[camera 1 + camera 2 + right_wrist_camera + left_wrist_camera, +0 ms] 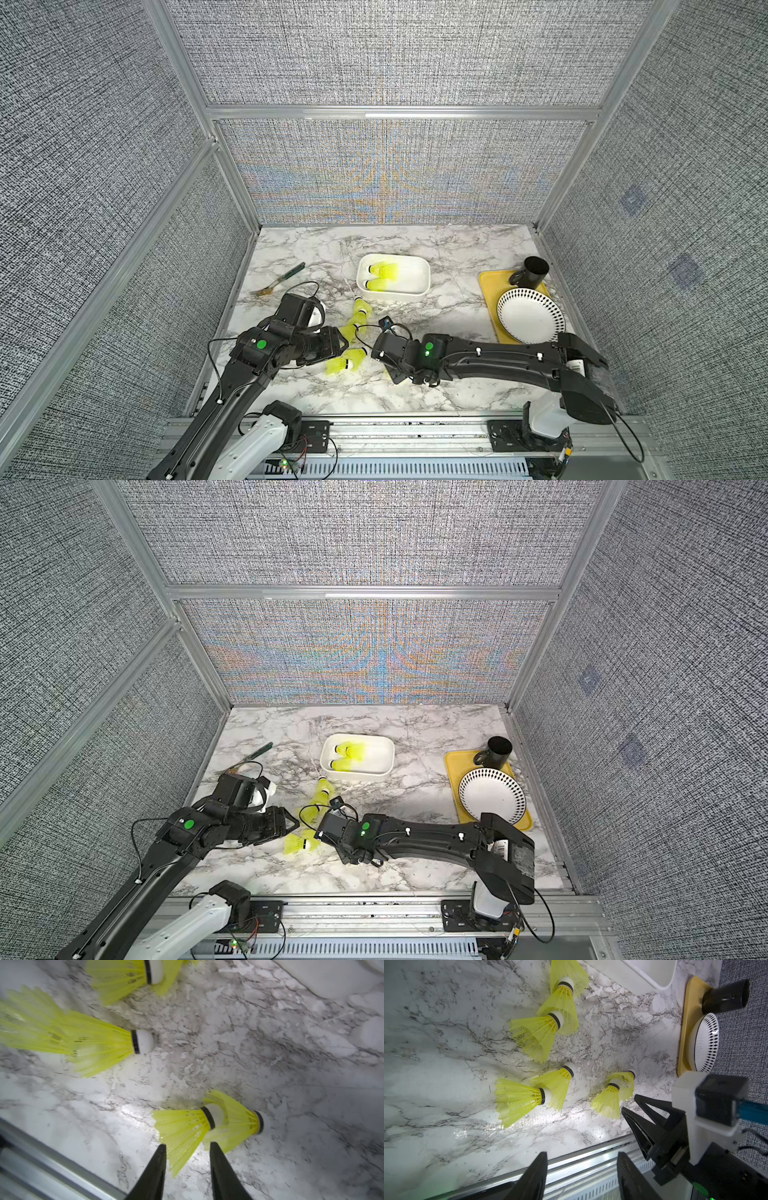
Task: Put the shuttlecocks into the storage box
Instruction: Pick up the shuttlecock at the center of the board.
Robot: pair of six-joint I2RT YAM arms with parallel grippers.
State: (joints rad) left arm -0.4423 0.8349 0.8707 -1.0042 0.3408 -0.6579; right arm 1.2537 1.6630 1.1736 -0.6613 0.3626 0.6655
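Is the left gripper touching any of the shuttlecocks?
Apart. The left wrist view shows bare tabletop between the left gripper and the shuttlecocks.

A robotics lab test cell, not a home. Grey woven fabric panels (395, 54) in a bare aluminium frame (403, 112) close in three sides of a small marble-patterned surface (332, 395). Along the open front edge runs a metal rail (415, 436) carrying the bolted bases of two black robot arms, left (232, 390) and right (498, 361), with loose cables and a lit circuit board (286, 463). A fork (276, 282), yellow tray (492, 282), black cup (532, 272) and patterned plate (530, 316) sit like props.
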